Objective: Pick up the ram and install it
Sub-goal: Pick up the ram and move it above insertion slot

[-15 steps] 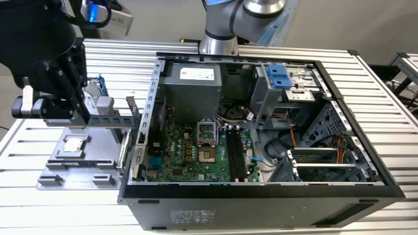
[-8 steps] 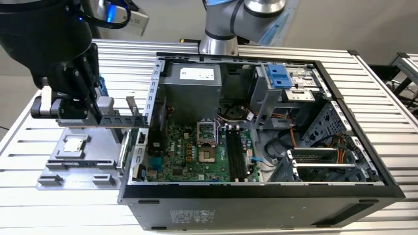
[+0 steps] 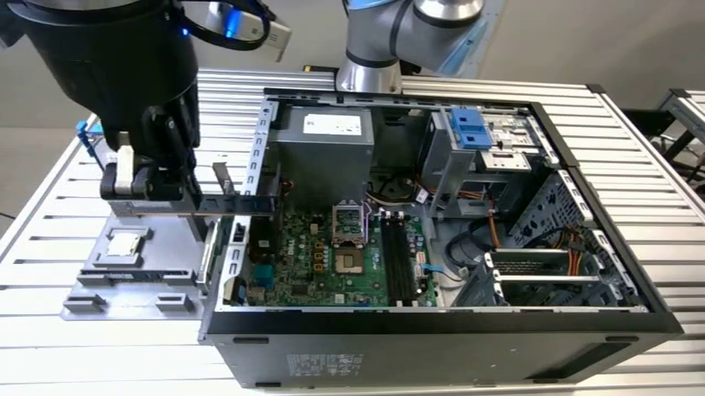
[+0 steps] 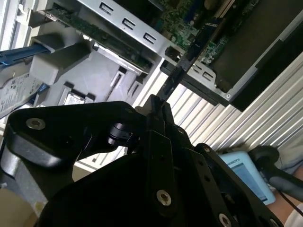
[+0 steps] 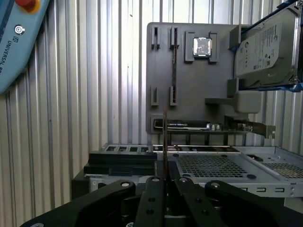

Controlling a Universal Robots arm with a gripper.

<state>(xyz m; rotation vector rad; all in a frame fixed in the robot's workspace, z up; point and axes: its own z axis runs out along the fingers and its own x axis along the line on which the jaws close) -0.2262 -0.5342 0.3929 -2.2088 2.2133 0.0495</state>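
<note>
First wrist view: ram [image 5: 164, 142] clamped edge-on inside the pincer [image 5: 164, 179].

Open computer case [image 3: 441, 330] sits on the surface [image 3: 33, 272], with the parts tray [image 3: 94, 304] lying just beside it on the exterior view's left. On that tray there's the processor chip [image 3: 125, 244], and the hard drive [image 5: 265, 49] sits at one end. Over the tray, the ram [image 3: 237, 204] is pinched between the jaws of the gripper [image 5: 164, 182], free end pointing toward the case. Inside the case, the motherboard [image 3: 319, 256] lies flat, its slots [image 3: 402, 256] toward the exterior view's right and the power supply [image 3: 325, 144] behind.
</note>
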